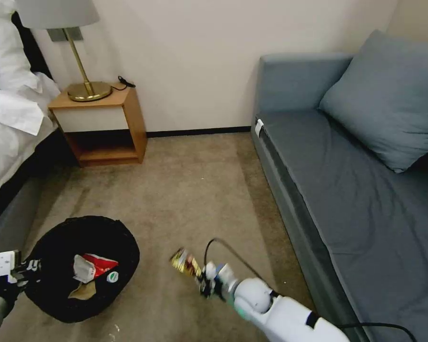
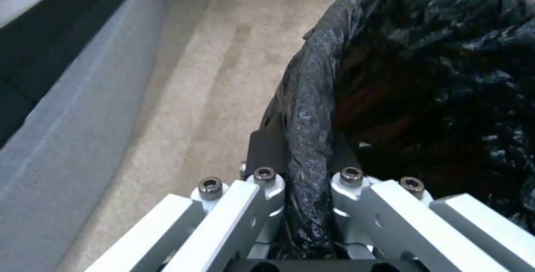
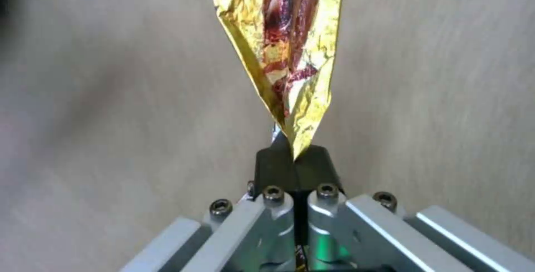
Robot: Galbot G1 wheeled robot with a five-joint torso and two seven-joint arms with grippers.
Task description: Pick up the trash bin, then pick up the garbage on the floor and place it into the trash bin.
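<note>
Left gripper (image 2: 305,155) clamped on trash bin (image 1: 57,294) rim, beside the bed (image 1: 4,142). Right gripper (image 3: 294,164) pinching gold-red snack wrapper (image 3: 284,54) above open carpet (image 1: 185,190) (between bin and sofa (image 1: 347,190)).

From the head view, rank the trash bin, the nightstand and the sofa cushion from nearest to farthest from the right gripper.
Measured from the right gripper, shut on the gold-red snack wrapper:
1. Trash bin, on the robot's left, held at its rim by the left gripper.
2. Nightstand, far left by the wall.
3. Sofa cushion, far right on the sofa.
</note>
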